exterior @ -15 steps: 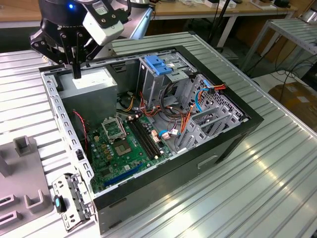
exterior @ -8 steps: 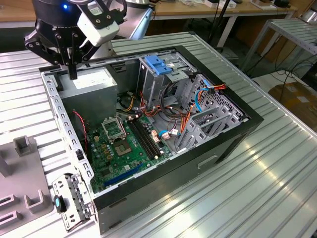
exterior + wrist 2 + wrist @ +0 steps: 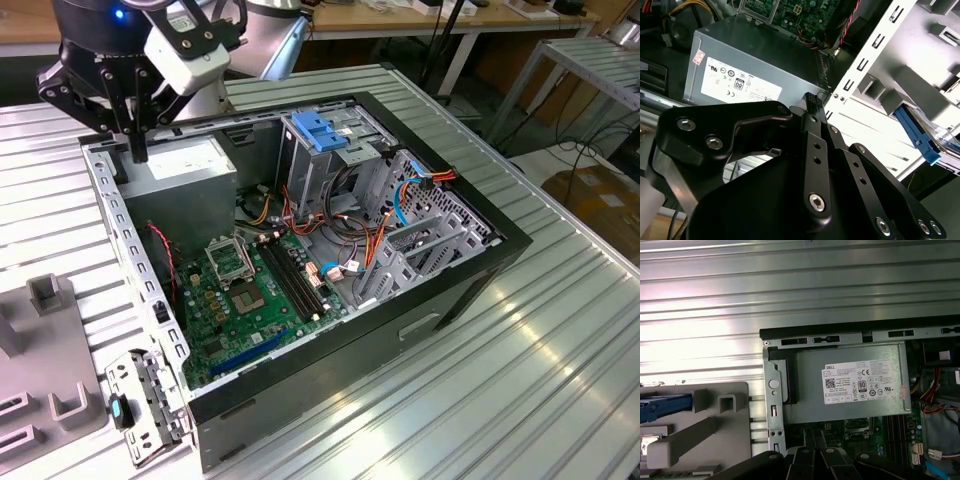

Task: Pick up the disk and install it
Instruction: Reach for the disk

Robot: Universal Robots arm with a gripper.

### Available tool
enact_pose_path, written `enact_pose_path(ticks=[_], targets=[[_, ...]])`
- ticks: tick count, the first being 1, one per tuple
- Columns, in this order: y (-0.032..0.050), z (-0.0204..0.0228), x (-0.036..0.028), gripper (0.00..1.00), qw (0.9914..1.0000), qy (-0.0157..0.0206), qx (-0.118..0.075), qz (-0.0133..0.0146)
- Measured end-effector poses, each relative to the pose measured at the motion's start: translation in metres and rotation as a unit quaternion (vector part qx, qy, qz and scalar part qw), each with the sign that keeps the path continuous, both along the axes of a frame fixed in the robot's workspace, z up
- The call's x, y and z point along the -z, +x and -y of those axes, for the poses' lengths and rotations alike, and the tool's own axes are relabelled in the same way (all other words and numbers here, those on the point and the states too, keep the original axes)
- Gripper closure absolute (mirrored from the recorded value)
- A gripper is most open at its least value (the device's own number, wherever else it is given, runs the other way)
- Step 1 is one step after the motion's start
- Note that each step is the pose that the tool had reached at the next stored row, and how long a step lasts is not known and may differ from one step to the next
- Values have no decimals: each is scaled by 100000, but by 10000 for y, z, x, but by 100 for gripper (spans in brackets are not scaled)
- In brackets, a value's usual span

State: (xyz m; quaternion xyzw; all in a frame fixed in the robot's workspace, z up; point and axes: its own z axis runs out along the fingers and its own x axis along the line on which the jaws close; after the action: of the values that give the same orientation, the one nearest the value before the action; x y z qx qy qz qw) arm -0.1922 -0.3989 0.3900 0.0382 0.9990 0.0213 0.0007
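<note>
Pickup not begun: my claw (image 3: 135, 150), clenched empty, hangs by the power supply (image 3: 850, 385), the disk (image 3: 665, 406) apart in its grey holder (image 3: 735, 435); I judge opening and realigning needed.

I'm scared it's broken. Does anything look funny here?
Nothing looks broken. The computer case lies open with loose cables inside, and the disk sits outside it in a grey holder.

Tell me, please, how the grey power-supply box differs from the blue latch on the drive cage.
The power-supply box is grey metal with a white sticker; the blue latch is plain plastic. The box is far bigger than the latch. The box sits by the gripper; the latch tops the drive cage. Both are inside the open computer case.
</note>
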Motion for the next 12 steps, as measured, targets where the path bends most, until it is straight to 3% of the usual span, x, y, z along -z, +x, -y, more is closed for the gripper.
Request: enact_pose_path(ticks=[12], targets=[[-95,0,3,89,100000,-3,-5,-128]])
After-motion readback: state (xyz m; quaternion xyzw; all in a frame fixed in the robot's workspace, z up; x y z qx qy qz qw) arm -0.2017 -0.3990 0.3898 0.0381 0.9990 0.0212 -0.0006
